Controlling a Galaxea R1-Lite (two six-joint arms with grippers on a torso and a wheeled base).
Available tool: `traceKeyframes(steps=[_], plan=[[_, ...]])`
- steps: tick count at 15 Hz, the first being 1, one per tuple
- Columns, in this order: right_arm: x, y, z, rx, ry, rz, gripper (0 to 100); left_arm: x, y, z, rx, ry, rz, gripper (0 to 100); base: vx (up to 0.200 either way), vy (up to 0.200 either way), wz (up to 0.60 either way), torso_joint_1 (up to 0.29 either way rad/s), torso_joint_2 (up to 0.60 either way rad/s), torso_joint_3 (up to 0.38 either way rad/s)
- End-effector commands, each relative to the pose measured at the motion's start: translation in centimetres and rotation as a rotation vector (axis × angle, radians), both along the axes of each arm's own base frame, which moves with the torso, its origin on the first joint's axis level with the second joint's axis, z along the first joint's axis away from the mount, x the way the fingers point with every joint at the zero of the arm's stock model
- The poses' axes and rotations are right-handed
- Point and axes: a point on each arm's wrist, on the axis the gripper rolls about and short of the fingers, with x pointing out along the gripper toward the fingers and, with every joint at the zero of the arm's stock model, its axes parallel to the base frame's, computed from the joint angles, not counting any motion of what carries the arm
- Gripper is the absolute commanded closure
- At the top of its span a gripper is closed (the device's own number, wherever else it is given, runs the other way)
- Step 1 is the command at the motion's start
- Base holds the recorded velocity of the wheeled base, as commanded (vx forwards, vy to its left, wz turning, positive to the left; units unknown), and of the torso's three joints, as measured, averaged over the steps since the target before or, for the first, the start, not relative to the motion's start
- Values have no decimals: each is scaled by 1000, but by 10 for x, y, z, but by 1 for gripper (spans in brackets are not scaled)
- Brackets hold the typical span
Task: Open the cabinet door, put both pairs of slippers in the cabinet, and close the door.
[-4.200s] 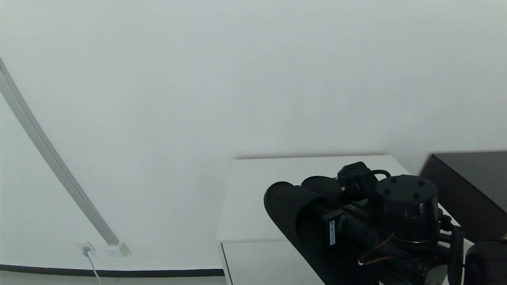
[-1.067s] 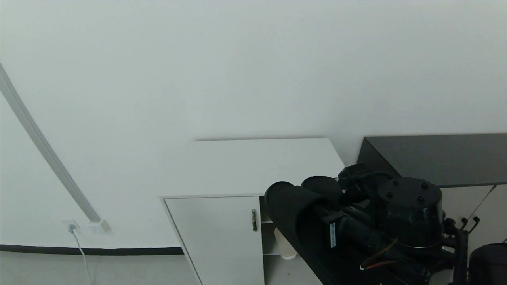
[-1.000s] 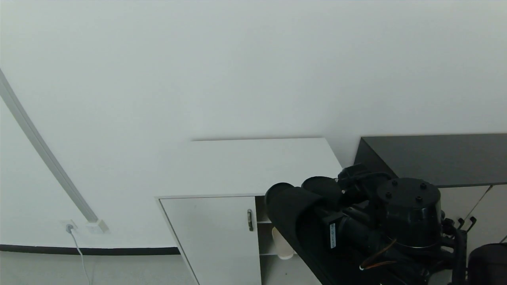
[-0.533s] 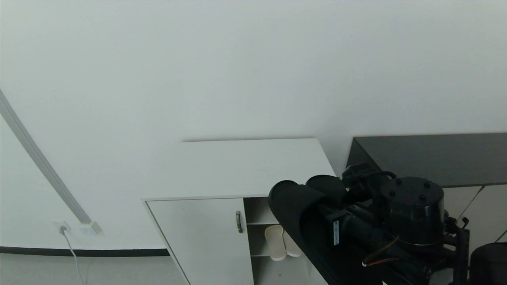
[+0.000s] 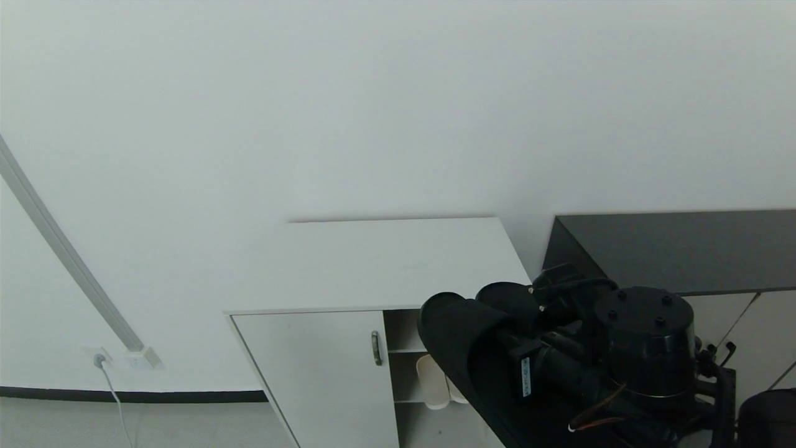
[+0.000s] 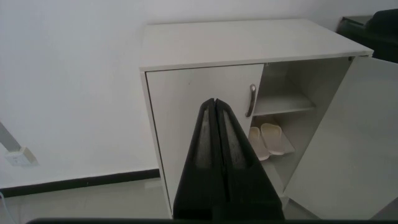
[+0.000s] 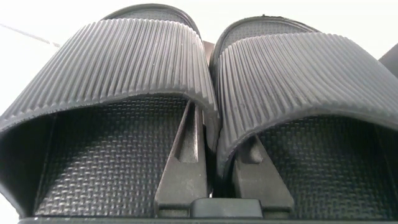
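The black slippers [image 7: 124, 68] sit side by side, pinched by their inner walls in the right claw [image 7: 214, 146], with their long axes running straight out from it. The cabinet [image 5: 385, 261] opening lies ahead of and below that claw, and beige slippers [image 5: 432, 381] are already on its shelf. The left claw [image 6: 215, 143] is pressed closed and empty.

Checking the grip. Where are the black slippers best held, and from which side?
Probably the black slippers' touching inner walls, pinched from the heel end: side by side with open heels, one finger slides into each, as the right gripper does.
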Motion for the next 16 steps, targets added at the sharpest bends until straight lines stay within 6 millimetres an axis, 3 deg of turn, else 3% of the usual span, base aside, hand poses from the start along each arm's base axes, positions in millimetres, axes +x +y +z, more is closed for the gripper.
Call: traceKeyframes(steps=[1, 6, 16], plan=[[0, 0, -1, -3, 3, 1, 100, 0, 0, 0, 0, 1, 1, 100, 0, 0, 0, 0, 0, 0], [0, 0, -3, -8, 7, 2, 100, 0, 0, 0, 0, 1, 1, 100, 0, 0, 0, 0, 0, 0], [-4, 3, -6, -18, 14, 16, 100, 0, 0, 0, -1, 2, 1, 100, 0, 0, 0, -155, 355, 198]])
